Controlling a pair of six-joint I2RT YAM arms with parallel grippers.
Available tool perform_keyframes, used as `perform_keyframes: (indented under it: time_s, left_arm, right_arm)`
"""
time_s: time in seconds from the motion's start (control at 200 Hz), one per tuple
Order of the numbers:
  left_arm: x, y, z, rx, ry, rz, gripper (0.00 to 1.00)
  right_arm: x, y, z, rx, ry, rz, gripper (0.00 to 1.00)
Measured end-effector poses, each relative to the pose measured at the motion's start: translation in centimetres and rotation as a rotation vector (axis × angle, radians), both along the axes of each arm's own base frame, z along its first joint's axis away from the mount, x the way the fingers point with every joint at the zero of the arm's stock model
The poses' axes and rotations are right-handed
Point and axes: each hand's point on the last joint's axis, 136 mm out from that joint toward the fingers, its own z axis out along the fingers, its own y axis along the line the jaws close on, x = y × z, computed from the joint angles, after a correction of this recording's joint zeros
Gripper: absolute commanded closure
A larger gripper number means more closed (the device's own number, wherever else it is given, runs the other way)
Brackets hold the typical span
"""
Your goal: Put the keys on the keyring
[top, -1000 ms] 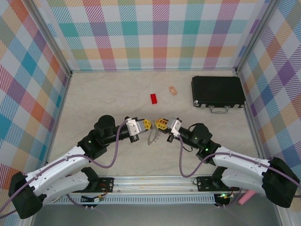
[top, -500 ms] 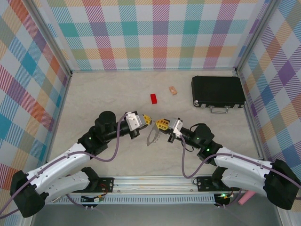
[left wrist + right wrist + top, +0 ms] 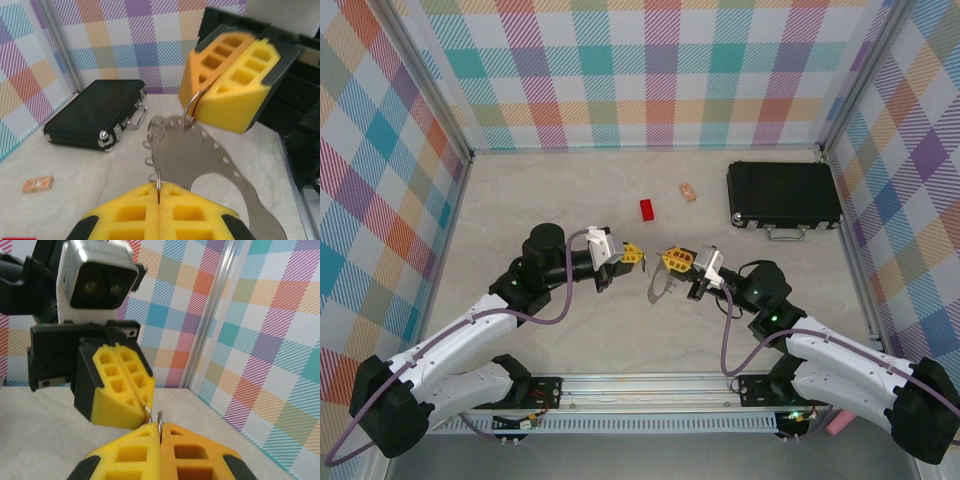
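The keyring (image 3: 200, 160), a flat grey plate with small wire loops along its edge, hangs above the table between both grippers. My left gripper (image 3: 158, 189) is shut on a separate small ring, apart from the plate. My right gripper (image 3: 194, 106) is shut on a loop at the plate's far edge. In the top view the keyring (image 3: 658, 285) dangles below the right gripper (image 3: 671, 260), which faces the left gripper closely. In the right wrist view my right gripper (image 3: 160, 426) pinches a thin loop (image 3: 159, 417), with the left gripper (image 3: 146, 410) just beyond. The key is out of view.
A black case (image 3: 783, 194) lies at the back right, also seen as the black case (image 3: 95, 115) in the left wrist view. A red block (image 3: 648, 209) and a small tan block (image 3: 688, 191) sit on the table behind the grippers. Checked walls enclose the table.
The right gripper has shifted a little right with the keyring. The left gripper has kept its height and stayed close. Both stay shut.
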Motion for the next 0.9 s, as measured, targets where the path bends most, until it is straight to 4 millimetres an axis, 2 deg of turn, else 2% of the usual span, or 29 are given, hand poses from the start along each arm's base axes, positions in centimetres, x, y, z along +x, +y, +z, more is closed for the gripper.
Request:
perform_keyframes:
  time_s: [0.21, 0.905]
  left_arm:
    - [-0.7, -0.3, 1.2, 0.005, -0.042, -0.059, 1.00]
    - [-1.4, -0.8, 0.6, 0.009, -0.017, -0.117, 1.00]
  right_arm:
    - [-0.3, 0.5, -0.8, -0.021, 0.015, 0.035, 1.00]
    - [-0.2, 1.0, -1.7, -0.045, 0.034, 0.055, 1.00]
